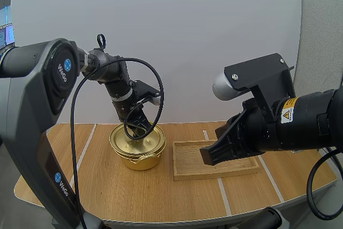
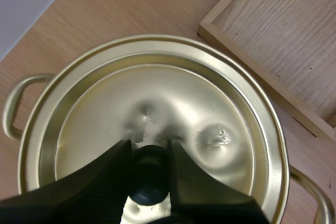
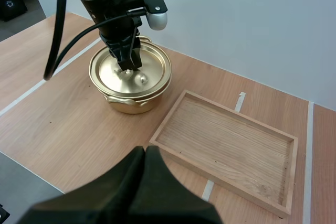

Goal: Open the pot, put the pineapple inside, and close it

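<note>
Left gripper (image 2: 149,153) clamps black knob (image 2: 148,179) of lid (image 2: 178,103) on gold pot (image 1: 140,160). Right gripper (image 3: 145,153) clenched, empty, above wooden table (image 1: 107,186) near tray (image 3: 231,145); white tape lines (image 1: 223,191) cross tabletop.

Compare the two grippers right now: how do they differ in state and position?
The left gripper is pinched on the knob of the lid; the right gripper is shut on nothing, its fingers pressed together in one wedge. The left gripper is down at the pot, while the right gripper hangs above the table near the tray, touching nothing. Both have two black fingers.
</note>
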Action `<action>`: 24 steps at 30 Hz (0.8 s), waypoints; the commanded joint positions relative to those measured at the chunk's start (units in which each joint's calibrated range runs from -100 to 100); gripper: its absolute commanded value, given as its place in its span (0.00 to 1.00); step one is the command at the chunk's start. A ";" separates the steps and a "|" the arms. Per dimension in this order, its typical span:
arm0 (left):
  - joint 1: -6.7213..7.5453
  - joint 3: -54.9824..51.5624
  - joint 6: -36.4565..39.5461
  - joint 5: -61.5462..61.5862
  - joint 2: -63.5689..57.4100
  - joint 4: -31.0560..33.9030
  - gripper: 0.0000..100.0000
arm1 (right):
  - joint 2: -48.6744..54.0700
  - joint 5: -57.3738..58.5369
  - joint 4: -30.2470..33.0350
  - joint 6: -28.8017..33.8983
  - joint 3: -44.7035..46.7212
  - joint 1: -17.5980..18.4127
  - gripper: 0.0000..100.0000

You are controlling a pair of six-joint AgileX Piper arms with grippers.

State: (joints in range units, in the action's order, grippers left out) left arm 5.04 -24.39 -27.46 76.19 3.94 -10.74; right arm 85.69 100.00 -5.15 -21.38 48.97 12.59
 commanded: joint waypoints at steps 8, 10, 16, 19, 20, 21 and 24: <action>0.11 0.07 -0.61 -0.05 2.43 -2.11 0.00 | 0.44 0.00 0.44 -0.05 -0.14 -0.14 0.00; 0.11 0.07 -0.61 -0.05 2.59 -2.11 0.00 | 0.44 0.00 0.44 -0.05 -0.14 -0.14 0.00; 0.11 0.07 -0.61 0.49 2.72 -2.22 0.05 | 0.44 0.00 0.44 -0.05 -0.14 -0.14 0.00; 0.11 0.07 -0.61 1.57 2.72 -2.22 0.36 | 0.44 0.00 0.44 -0.05 -0.14 -0.14 0.00; 0.11 0.07 -0.61 2.31 2.72 -2.22 0.55 | 0.44 0.00 0.44 -0.05 -0.14 -0.14 0.00; 0.11 0.07 -0.61 2.64 2.72 -2.22 0.68 | 0.44 0.00 0.44 -0.05 -0.14 -0.14 0.00; 0.11 0.07 -0.24 4.21 2.72 -2.69 1.00 | 0.44 0.00 0.44 -0.15 -0.14 -0.14 0.00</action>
State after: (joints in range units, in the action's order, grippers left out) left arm 5.04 -24.26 -27.86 76.01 5.84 -12.03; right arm 85.69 100.00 -5.15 -21.38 48.97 12.59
